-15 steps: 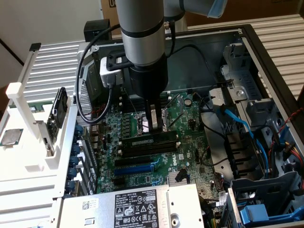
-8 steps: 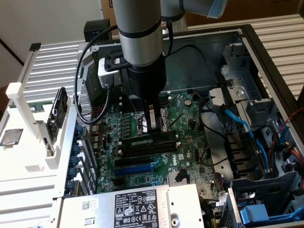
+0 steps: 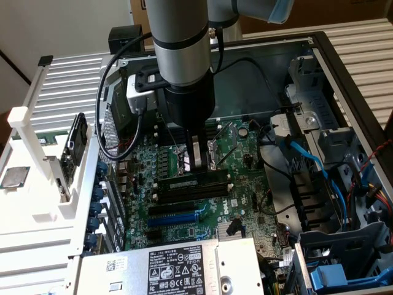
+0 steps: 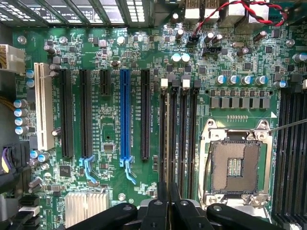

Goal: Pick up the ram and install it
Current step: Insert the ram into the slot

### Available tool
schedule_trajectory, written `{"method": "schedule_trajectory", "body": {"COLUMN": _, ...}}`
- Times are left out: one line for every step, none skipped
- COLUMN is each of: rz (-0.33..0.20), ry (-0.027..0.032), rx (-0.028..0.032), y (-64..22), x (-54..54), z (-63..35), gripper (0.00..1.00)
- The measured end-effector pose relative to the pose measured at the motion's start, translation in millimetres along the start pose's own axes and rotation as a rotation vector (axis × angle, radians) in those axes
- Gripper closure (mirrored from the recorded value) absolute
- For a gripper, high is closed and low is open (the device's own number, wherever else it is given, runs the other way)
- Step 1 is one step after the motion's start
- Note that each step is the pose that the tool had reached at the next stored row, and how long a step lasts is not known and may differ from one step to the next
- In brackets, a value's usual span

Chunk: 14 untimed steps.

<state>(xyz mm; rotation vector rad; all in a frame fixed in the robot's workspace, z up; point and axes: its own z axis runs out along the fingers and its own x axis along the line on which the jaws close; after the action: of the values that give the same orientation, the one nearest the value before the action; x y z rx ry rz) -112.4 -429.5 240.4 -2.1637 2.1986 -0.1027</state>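
Ram on its long edge at the black slots, lengthwise along them, pale label facing the exterior camera. Gripper straight down on the ram's middle, jaws clenched thin on its top edge. Fingers almost touching in the wrist view, in line with the slot nearest the blue slot. Cannot tell whether seated in that slot or just above it. White clips at the slots' ends. Bare socket just beside the slots, on the side away from the blue slot. Board flat inside the open case. Black cable looping off the wrist toward the exterior view's left.
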Motion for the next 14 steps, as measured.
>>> {"method": "schedule_trajectory", "body": {"rz": 0.002, "ry": 0.0001, "rx": 0.0, "y": 0.0, "x": 0.0, "z": 0.0, "gripper": 0.88}}
{"method": "schedule_trajectory", "body": {"rz": 0.003, "ry": 0.0003, "rx": -0.0001, "y": 0.0, "x": 0.0, "z": 0.0, "gripper": 0.88}}
{"method": "schedule_trajectory", "body": {"rz": 0.004, "ry": 0.0003, "rx": -0.0001, "y": 0.0, "x": 0.0, "z": 0.0, "gripper": 0.88}}
{"method": "schedule_trajectory", "body": {"rz": 0.005, "ry": 0.0005, "rx": -0.0005, "y": 0.0, "x": 0.0, "z": 0.0, "gripper": 0.88}}
{"method": "schedule_trajectory", "body": {"rz": 0.006, "ry": 0.0005, "rx": -0.0016, "y": 0.0, "x": 0.0, "z": 0.0, "gripper": 0.88}}
{"method": "schedule_trajectory", "body": {"rz": 0.006, "ry": 0.0005, "rx": -0.0037, "y": 0.0, "x": 0.0, "z": 0.1, "gripper": 0.88}}
{"method": "schedule_trajectory", "body": {"rz": 0.006, "ry": 0.0006, "rx": -0.0069, "y": 0.0, "x": 0.0, "z": 0.1, "gripper": 0.88}}
{"method": "schedule_trajectory", "body": {"rz": 0.006, "ry": 0.0007, "rx": -0.0107, "y": 0.0, "x": 0.0, "z": 0.0, "gripper": 0.88}}
{"method": "schedule_trajectory", "body": {"rz": 0.007, "ry": 0.0008, "rx": -0.0135, "y": 0.1, "x": 0.0, "z": 0.0, "gripper": 0.88}}
{"method": "schedule_trajectory", "body": {"rz": 0.007, "ry": 0.0009, "rx": -0.0155, "y": 0.1, "x": 0.0, "z": 0.0, "gripper": 0.88}}
{"method": "schedule_trajectory", "body": {"rz": 0.008, "ry": 0.001, "rx": -0.0166, "y": 0.1, "x": 0.0, "z": -0.1, "gripper": 0.88}}
{"method": "schedule_trajectory", "body": {"rz": 0.009, "ry": 0.001, "rx": -0.0169, "y": 0.1, "x": 0.0, "z": 0.0, "gripper": 0.88}}
{"method": "schedule_trajectory", "body": {"rz": 0.009, "ry": 0.0009, "rx": -0.017, "y": 0.0, "x": 0.0, "z": 0.0, "gripper": 0.88}}
{"method": "schedule_trajectory", "body": {"rz": 0.009, "ry": 0.0009, "rx": -0.0171, "y": 0.0, "x": 0.0, "z": 0.0, "gripper": 0.88}}
